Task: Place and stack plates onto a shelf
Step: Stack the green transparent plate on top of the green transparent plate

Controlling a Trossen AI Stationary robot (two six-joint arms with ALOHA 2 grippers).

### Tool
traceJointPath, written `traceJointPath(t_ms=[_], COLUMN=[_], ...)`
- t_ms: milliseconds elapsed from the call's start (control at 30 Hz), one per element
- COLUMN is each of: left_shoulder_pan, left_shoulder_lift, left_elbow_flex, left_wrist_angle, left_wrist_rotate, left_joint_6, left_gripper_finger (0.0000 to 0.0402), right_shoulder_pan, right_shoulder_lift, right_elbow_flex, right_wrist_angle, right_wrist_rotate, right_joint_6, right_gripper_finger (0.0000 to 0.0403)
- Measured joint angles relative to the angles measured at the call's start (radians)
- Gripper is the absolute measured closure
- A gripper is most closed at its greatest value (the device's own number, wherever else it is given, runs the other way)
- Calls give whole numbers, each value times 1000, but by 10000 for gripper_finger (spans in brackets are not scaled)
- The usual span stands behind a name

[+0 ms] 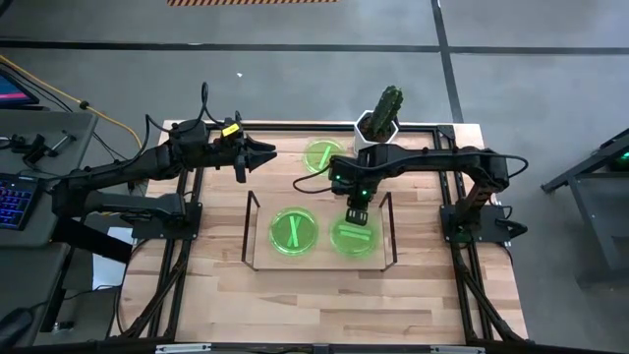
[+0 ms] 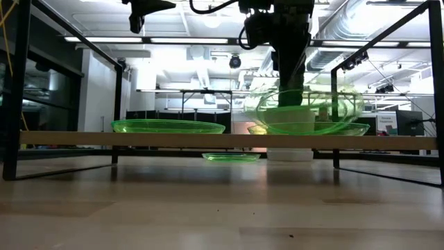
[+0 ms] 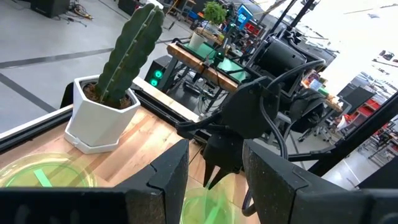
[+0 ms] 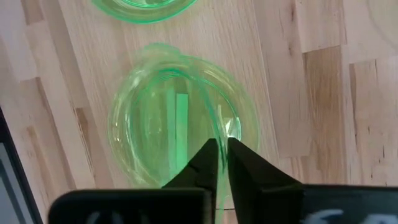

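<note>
We see the right arm reaching in from the right side of the bench [image 1: 226, 285], its forearm stretched level toward the middle and its wrist bent downward so that the right end effector [image 1: 356, 215] points straight down over the right half of the shelf [image 1: 316, 266]. From the right wrist view its two dark fingers [image 4: 208, 163] stand nearly together, pinching the thin rim of a green plate [image 4: 180, 118] that sits over another one beneath it, the rims slightly offset. In the low view this held plate [image 2: 309, 111] is tilted, one edge lifted above the lower plate on the shelf board. A second stack [image 1: 293, 231] lies flat on the left half of the shelf, its stripes crossing. Another plate [image 1: 322, 155] rests on the bench behind the shelf, near the white potted cactus [image 1: 380, 120], which stands at the far edge. The left arm is held off to the left, behind the shelf, its forearm level and its left end effector [image 1: 263, 152] pointing toward the middle of the bench with the jaws partly open and nothing between them; in the left wrist view its fingers [image 3: 168, 174] frame the right arm's wrist farther off.
</note>
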Motion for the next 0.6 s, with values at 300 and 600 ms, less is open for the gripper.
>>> traceJointPath(t_ms=[300,600], left_shoulder_pan=[0,0], left_shoulder_lift=[0,0], left_elbow_flex=[0,0], left_wrist_angle=[0,0], left_wrist_rotate=[0,0], left_joint_6=[0,5], left_gripper_finger=[261,261], right_shoulder_pan=[0,-32], right_shoulder_lift=[0,-19], right_elbow_flex=[0,70], right_wrist_angle=[0,-34], right_wrist_rotate=[108,100], right_joint_6=[0,-26], right_gripper_finger=[282,213])
